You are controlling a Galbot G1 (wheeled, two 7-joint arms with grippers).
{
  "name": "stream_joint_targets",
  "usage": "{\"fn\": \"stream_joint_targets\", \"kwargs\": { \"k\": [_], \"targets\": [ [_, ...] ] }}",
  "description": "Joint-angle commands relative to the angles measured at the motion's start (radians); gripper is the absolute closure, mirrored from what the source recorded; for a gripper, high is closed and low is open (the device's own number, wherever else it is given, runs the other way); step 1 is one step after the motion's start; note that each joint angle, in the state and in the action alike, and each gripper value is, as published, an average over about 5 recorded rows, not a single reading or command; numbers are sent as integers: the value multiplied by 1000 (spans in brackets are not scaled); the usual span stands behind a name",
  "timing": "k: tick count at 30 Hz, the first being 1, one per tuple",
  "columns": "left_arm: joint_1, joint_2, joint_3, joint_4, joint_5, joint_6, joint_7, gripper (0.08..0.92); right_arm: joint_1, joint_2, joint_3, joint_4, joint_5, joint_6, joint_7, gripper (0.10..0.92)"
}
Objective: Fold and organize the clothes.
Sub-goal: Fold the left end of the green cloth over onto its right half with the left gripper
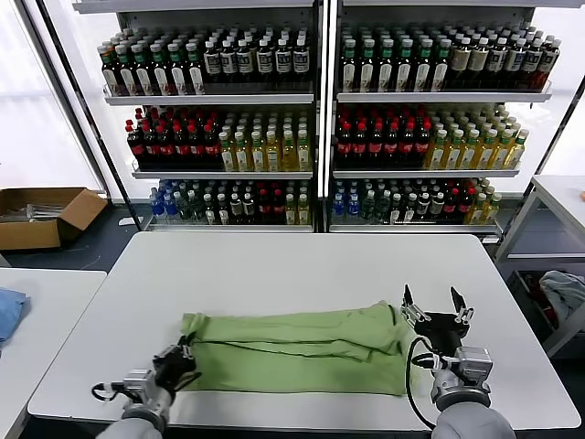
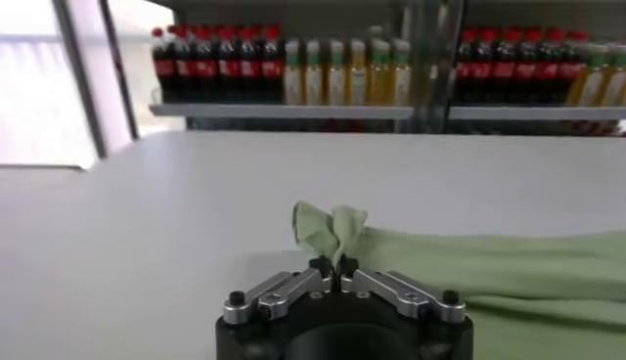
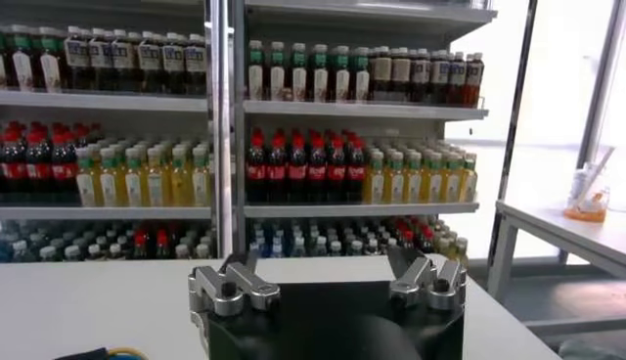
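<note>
A light green polo shirt (image 1: 302,347) lies folded into a long band across the near half of the white table (image 1: 274,265). My left gripper (image 1: 183,361) sits at the shirt's left end, shut on a bunched corner of the cloth. In the left wrist view the fingertips (image 2: 334,266) pinch a raised fold of the shirt (image 2: 331,227). My right gripper (image 1: 437,306) is held just off the shirt's right end, open. The right wrist view shows that gripper (image 3: 323,262) with nothing between its fingers. Collar, buttons and print are hidden.
Tall shelves of bottles (image 1: 311,119) stand behind the table. A cardboard box (image 1: 41,215) sits on the floor at far left. A blue cloth (image 1: 7,311) lies on the neighbouring left table. Another table (image 1: 562,197) and a pale cloth (image 1: 567,293) are at right.
</note>
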Motion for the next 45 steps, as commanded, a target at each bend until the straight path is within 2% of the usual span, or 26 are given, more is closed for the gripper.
{"fn": "stream_joint_targets", "kwargs": {
  "k": [1, 5, 8, 10, 14, 20, 25, 28, 33, 45],
  "targets": [
    [-25, 482, -461, 140, -181, -17, 15, 906, 48, 2, -14, -7, 7, -5, 4, 203],
    [-65, 615, -531, 243, -183, -15, 18, 906, 53, 14, -37, -8, 2, -2, 7, 203],
    [-73, 611, -504, 199, -168, -2, 19, 906, 54, 19, -51, -5, -5, -3, 10, 203],
    [-71, 564, -450, 138, -146, 5, 18, 906, 50, 19, -54, 0, -9, -4, 10, 203],
    [-65, 425, -287, 31, -112, 19, 3, 906, 31, 19, -41, 10, -13, -2, 10, 203],
    [-78, 191, -18, -59, -38, 34, -32, 906, -11, 18, -12, 28, -20, 5, 7, 203],
    [-93, 68, 154, -96, 72, 46, -31, 906, -44, 22, 12, 40, -24, 13, 7, 203],
    [-100, 34, 220, -88, 128, 47, -23, 906, -63, 25, 21, 44, -27, 18, 6, 203],
    [-81, 25, 277, -81, 170, 45, -9, 906, -86, 36, 29, 36, -35, 30, 7, 203],
    [-82, 10, 279, -31, 206, 44, 19, 906, -114, 45, 5, 13, -55, 56, 8, 203]
  ]
}}
